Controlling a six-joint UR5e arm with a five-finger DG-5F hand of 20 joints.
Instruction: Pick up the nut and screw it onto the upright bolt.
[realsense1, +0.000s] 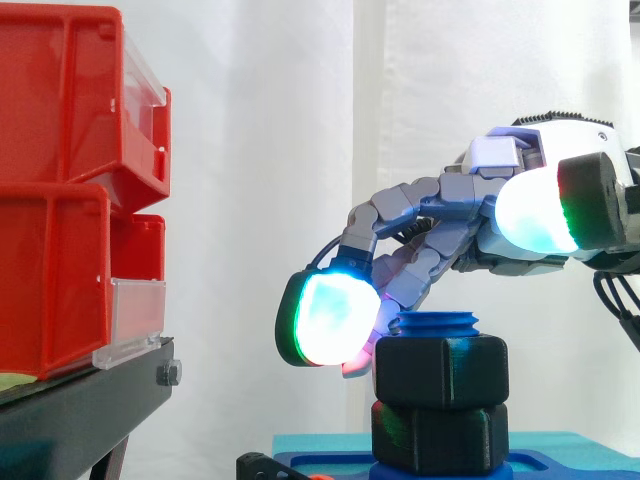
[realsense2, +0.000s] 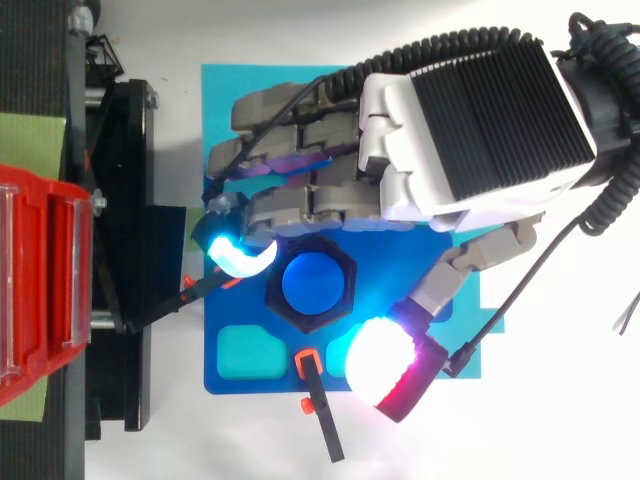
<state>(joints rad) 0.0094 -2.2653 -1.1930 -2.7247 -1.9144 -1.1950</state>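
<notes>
**Hand beside the nut on the upright bolt**

Side view: two black hex nuts, the upper nut (realsense1: 440, 372) resting on the lower nut (realsense1: 440, 435), sit on one blue bolt (realsense1: 433, 323). The hand (realsense1: 478, 192) is loosely extended and grips nothing. One fingertip pad (realsense1: 325, 318) lies just left of the upper nut, possibly touching it. Two red bins (realsense1: 60, 180) are stacked at left.

Top view: one nut outline rings the bolt, and the thumb pad (realsense2: 378, 358) stands apart from it.

The black hex nut (realsense1: 440, 372) sits level around the upright blue bolt (realsense1: 433, 323), whose threaded tip shows just above it.
</notes>
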